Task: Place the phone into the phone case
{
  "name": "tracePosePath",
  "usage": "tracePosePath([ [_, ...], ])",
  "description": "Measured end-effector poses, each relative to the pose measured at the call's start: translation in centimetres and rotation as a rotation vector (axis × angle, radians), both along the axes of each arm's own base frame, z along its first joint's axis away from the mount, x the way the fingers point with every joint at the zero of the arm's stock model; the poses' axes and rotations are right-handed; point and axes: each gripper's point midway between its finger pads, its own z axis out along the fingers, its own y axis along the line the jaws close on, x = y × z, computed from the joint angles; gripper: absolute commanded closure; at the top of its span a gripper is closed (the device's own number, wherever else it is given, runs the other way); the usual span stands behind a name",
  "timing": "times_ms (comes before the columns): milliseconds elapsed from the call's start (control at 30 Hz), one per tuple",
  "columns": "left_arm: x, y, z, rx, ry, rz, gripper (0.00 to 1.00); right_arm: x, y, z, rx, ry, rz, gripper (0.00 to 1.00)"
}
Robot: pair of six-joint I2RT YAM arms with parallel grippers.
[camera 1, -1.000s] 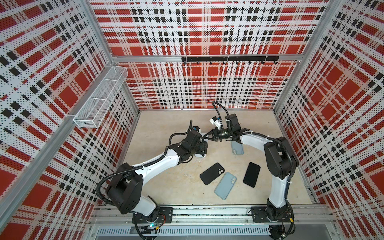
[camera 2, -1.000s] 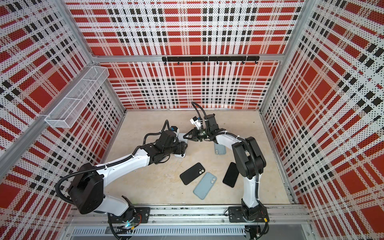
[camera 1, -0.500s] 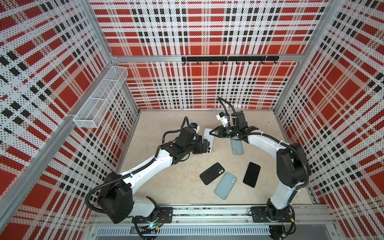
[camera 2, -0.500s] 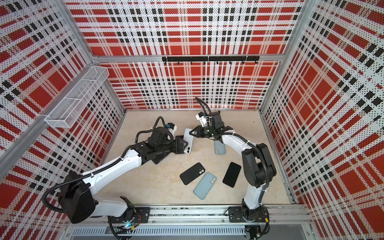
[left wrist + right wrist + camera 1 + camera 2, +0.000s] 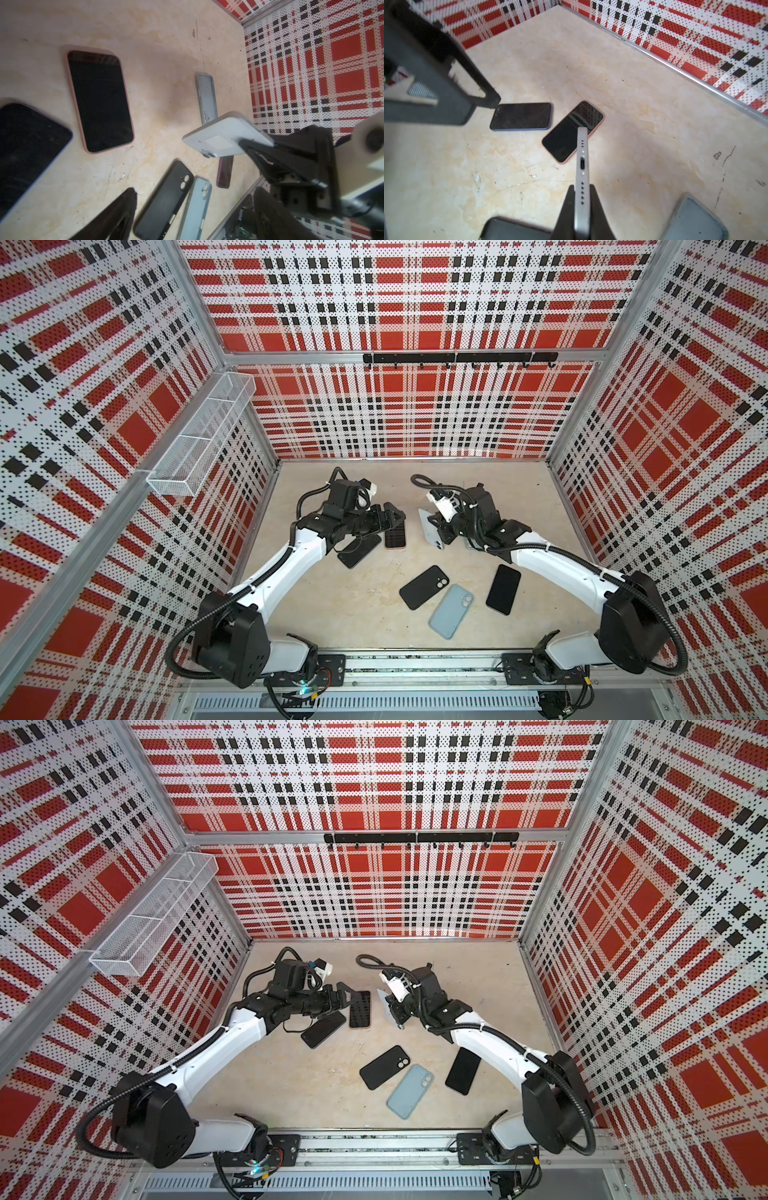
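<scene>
left end effector: jaws wide, arm stretched high, hovering over pink-rimmed phone
right end effector: clamps white phone edgewise, near pink-rimmed phone

left fingers spread wide, right fingers gripping

Bright, even light throws soft shadows on the floor, wrist views blurred at edges.
</scene>
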Motion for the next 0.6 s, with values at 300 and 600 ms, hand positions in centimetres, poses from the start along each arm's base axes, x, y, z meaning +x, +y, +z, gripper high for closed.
tracePosePath([
  [300, -0.1, -2.6, -0.1, -0.231, 0.232, 0.040, 0.19, -2.3, 0.1, -3.7, -0.313, -0.375, 0.131, 1.00],
  [600, -0.8, -5.7, -1.1, -0.270, 0.316, 0.023, 0.30, -4.5, 3.2, -1.3, -0.408, -0.675, 0.218, 1.00],
])
